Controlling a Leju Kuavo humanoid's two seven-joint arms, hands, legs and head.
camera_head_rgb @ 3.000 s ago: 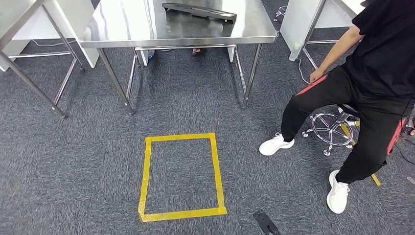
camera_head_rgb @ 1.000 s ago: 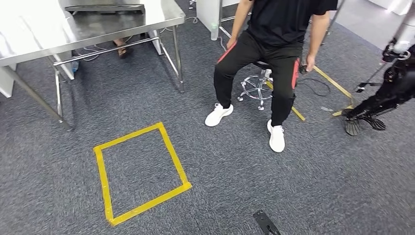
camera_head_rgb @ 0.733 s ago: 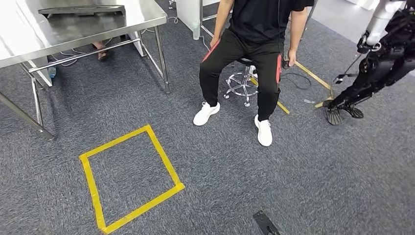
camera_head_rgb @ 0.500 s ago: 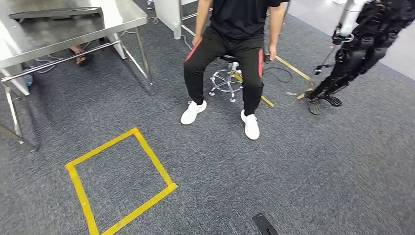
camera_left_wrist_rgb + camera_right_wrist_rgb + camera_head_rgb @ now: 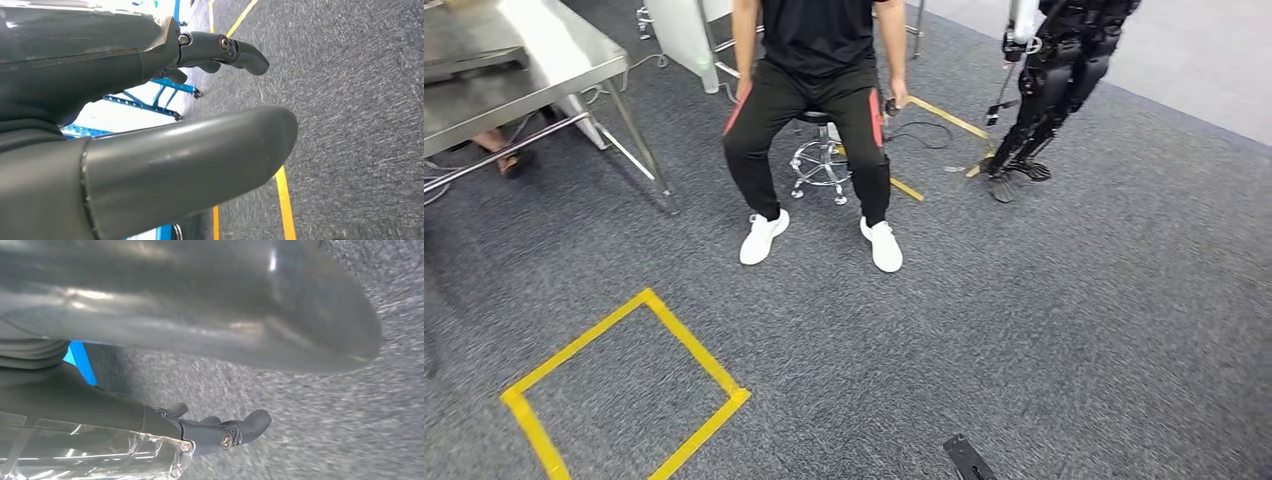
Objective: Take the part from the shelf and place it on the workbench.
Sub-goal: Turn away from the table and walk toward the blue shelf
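Above grey carpet (image 5: 1044, 330): left hand (image 5: 150, 115) and right hand (image 5: 190, 365), fingers apart, empty; seated person (image 5: 814, 110) beside steel workbench (image 5: 524, 80).

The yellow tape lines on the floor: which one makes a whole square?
The yellow tape square on the carpet near the steel table. The other yellow tape, beside the seated person's stool, is just separate strips and a corner.

Grey speckled carpet (image 5: 1044, 330) bears a square outline of yellow tape (image 5: 624, 390) and further yellow strips (image 5: 924, 110). Steel workbench (image 5: 534, 70), silver and reflective. Seated person (image 5: 814, 90): black shirt, black trousers with red side stripes, white shoes (image 5: 764, 238); chrome stool base (image 5: 819, 165). Second robot (image 5: 1049, 80), black. Left hand (image 5: 165, 155) and right hand (image 5: 200, 305): matte grey thumbs, darker fingers. Blurred blue framework (image 5: 145, 102), possibly shelving.
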